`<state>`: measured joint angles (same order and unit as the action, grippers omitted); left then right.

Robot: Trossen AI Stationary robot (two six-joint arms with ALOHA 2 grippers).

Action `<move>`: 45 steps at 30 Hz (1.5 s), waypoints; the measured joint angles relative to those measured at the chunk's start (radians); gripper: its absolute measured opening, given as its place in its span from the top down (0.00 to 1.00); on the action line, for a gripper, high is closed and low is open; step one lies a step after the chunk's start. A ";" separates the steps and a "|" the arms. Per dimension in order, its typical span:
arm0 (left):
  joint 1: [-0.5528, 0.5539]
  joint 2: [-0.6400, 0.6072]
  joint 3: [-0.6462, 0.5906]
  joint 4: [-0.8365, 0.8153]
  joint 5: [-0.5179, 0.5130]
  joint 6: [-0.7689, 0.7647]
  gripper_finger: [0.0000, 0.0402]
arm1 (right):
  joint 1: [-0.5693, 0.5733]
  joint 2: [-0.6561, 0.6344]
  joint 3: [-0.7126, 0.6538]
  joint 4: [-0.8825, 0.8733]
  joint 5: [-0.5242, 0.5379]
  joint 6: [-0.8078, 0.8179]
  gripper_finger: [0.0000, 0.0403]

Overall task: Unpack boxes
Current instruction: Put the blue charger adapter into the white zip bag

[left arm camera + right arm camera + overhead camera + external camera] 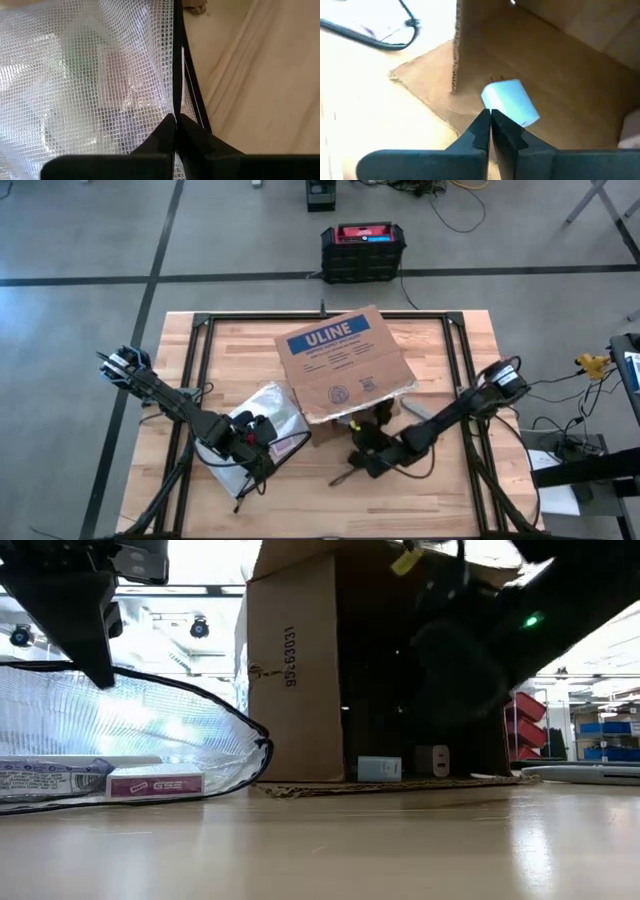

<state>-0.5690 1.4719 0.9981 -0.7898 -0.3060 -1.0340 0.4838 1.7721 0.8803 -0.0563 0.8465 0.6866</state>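
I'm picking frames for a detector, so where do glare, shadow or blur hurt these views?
Low view: bright backlight glares through the mesh bag, and the cardboard box interior is dark. Right wrist view: the tabletop washes out white beside the box flap. Left wrist view: items behind the mesh are blurred. High view: evenly lit.

high: overhead, slanting down | low: tabletop level | shared: box (345, 365)
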 joint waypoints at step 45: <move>-0.034 0.092 -0.002 0.143 -0.134 0.007 1.00 | -0.229 0.010 -0.014 0.088 -0.462 -0.346 0.59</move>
<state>-0.6033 1.5639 0.9966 -0.6466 -0.4405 -1.0267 0.2553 1.7817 0.8665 0.0318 0.3841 0.3409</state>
